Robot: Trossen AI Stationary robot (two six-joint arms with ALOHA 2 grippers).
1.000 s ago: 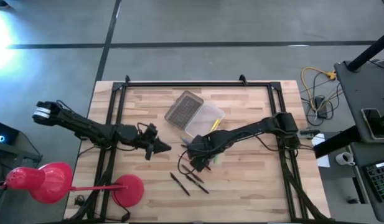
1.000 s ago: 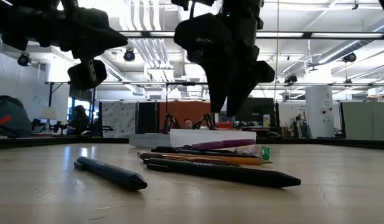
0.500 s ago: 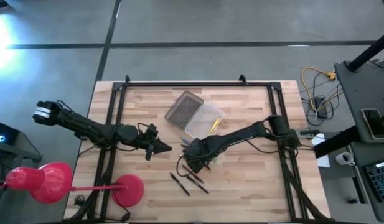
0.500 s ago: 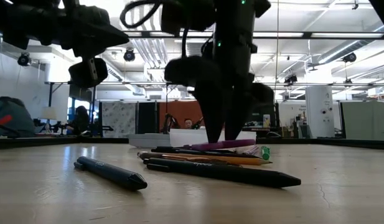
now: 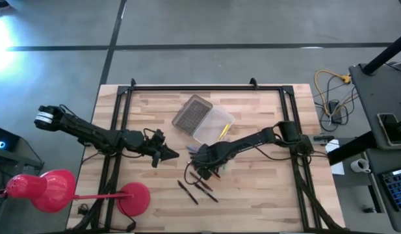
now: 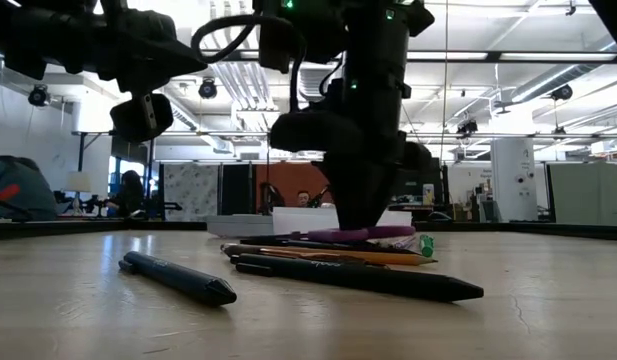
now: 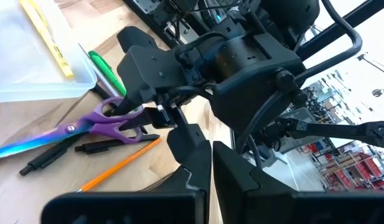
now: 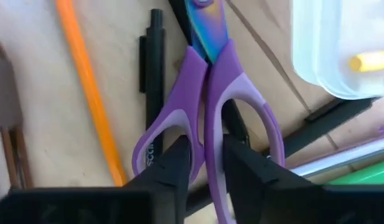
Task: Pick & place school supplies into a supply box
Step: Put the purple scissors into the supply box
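Right gripper (image 8: 207,165) lower, straddling scissors (image 8: 204,106).

— What lies under you?

— A light wooden table top of glued planks (image 5: 252,123), with a black metal frame (image 5: 187,87) round its edge.

— And at your left?

— A red desk lamp with a round shade (image 5: 41,190). Its round red base (image 5: 134,197) stands on the near left corner of my table; the shade hangs out over the grey floor (image 5: 219,26).

— At your right?

— Yellow cables (image 5: 330,84) lie on the floor. Beside them is a dark side desk (image 5: 375,84), and near it a white mug (image 5: 360,166).

— Beyond the table?

— A large room with long ceiling lights (image 6: 508,55).
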